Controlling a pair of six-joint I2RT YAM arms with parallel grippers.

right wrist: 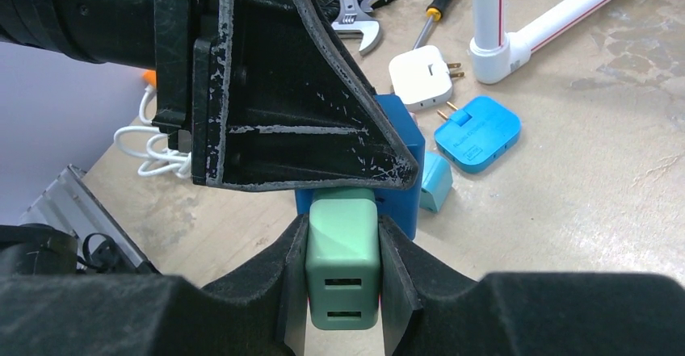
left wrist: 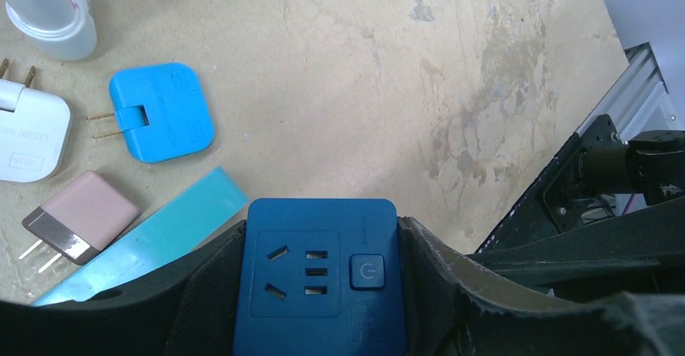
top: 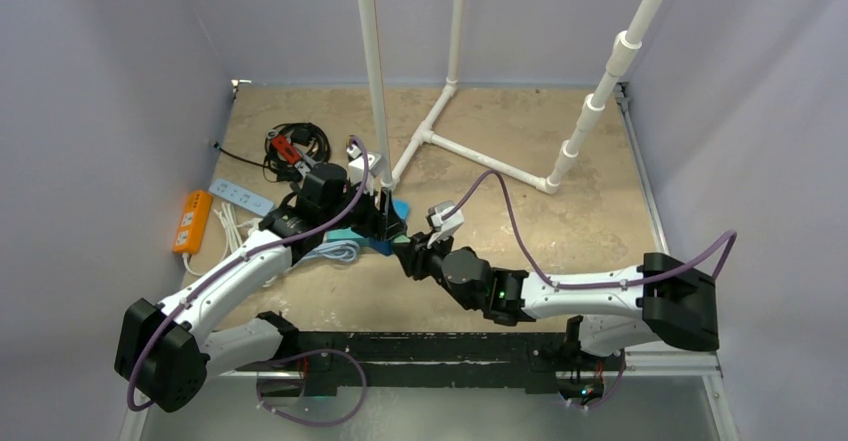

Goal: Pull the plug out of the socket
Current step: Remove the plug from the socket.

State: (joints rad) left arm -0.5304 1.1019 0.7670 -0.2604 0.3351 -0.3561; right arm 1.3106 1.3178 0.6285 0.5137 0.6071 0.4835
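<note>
My left gripper (left wrist: 321, 235) is shut on the dark blue socket cube (left wrist: 319, 279), one finger on each side. The cube's top face, with its holes and power button, shows nothing plugged in. In the right wrist view a pale green plug (right wrist: 342, 251) with two slots on its near end butts against the side of the socket (right wrist: 400, 162). My right gripper (right wrist: 342, 235) is shut on that plug, pads flat on both its sides. A left finger (right wrist: 283, 114) hangs just above the joint. In the top view both grippers (top: 385, 223) (top: 408, 256) meet mid-table.
Loose adapters lie beside the socket: a flat blue one (left wrist: 160, 111), a white one (left wrist: 28, 134), a pink-brown one (left wrist: 81, 219). A teal block (left wrist: 161, 235) lies under the left fingers. White pipe frame (top: 440, 131) behind; orange (top: 192, 221) and white (top: 240, 194) power strips, tools (top: 290, 149) at left.
</note>
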